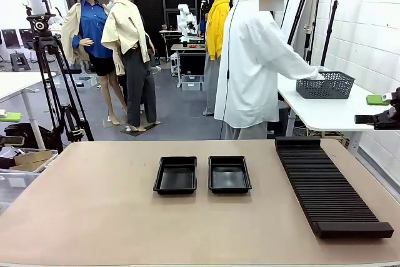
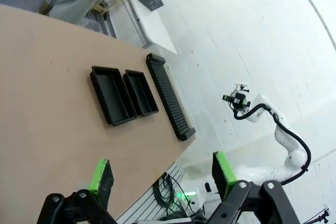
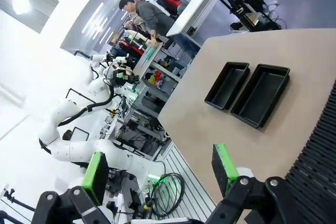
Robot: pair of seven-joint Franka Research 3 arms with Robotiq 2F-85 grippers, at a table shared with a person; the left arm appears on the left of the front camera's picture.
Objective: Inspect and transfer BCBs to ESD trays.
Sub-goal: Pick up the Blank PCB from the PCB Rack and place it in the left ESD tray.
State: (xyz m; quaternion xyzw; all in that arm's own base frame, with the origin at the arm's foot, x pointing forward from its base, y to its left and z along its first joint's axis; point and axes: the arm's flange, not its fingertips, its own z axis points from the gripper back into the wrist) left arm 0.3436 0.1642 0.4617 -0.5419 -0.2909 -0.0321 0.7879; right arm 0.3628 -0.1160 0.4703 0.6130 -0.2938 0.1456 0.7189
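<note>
While my left gripper (image 2: 160, 174) and right gripper (image 3: 157, 170) hang above the table, jaws wide, holding nothing | trays (image 1: 175, 176) lie side by side mid-table, both bare; rack (image 1: 331, 186) to their right | person (image 1: 250, 60) faces the side table (image 1: 331, 109) | risk: I reach before a board is offered, or my right arm clips the rack.

rack (image 3: 320, 161) wholly in view, person (image 1: 250, 60) hidden below hips

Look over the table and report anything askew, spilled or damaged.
Nothing stands out. The left tray and the right tray sit upright, side by side and square to each other, both empty. The rack lies flat to their right. No spill or damage shows.
</note>
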